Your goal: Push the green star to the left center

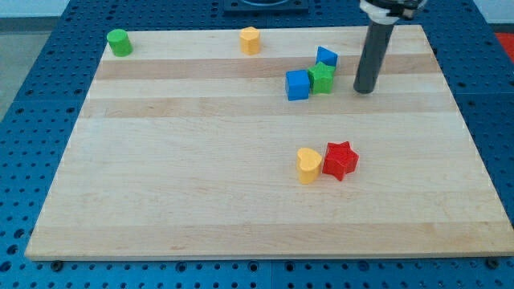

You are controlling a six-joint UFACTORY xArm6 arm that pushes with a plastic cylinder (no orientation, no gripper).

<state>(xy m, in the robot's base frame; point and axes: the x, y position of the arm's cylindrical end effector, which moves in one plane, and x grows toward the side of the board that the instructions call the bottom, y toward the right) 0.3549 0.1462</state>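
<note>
Green star point(322, 78) wedged between two blue blocks; my tip point(365, 90) just right, no fingers

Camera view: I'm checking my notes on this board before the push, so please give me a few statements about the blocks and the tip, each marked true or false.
1. My tip stands to the view's right of the green star, apart from it. True.
2. The green star sits alone, clear of other blocks. False: it is packed between two blue blocks, one at its left and one above it.
3. The red star lies beside a yellow heart. True.
4. The green cylinder is near the view's bottom right corner. False: it is at the top left corner.
5. A second yellow block sits near the board's top edge. True.
</note>
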